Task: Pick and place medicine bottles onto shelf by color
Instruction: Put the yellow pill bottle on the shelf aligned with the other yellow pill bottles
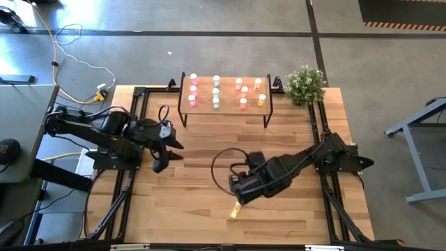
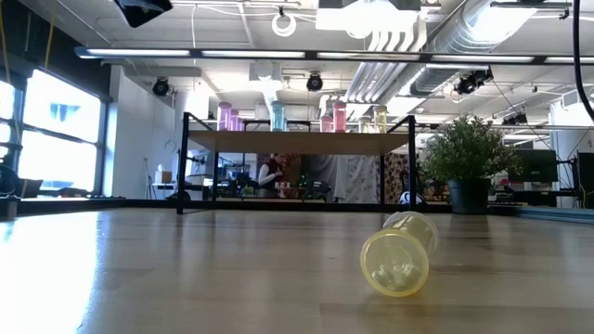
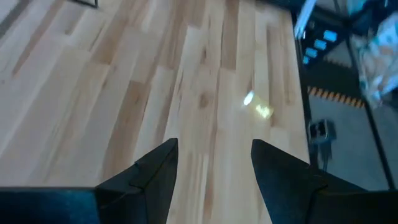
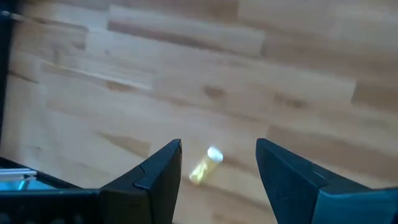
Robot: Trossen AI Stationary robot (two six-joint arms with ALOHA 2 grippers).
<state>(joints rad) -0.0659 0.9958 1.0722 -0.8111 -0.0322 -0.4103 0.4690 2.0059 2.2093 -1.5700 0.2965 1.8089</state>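
One yellow medicine bottle lies on its side on the wooden table, well apart from the shelf and near the table edge that is opposite to the shelf. It looks like a small, light plastic cylinder with a pale cap, stiff but smooth, so I judge that it can roll or slip easily if a finger pushes it from one side only. The best hold is probably across the middle of its round body, with both fingers closing at the same time. The right gripper hovers high above this bottle with its jaws spread and nothing between them. The left gripper waits between the bottle and the shelf, more to the left side, also spread and empty. On the shelf the other bottles stand in rows by color, and the yellow ones are at the end next to the plant. The table around the lying bottle is free, but the near edge is close, so a rolling bottle could fall off.
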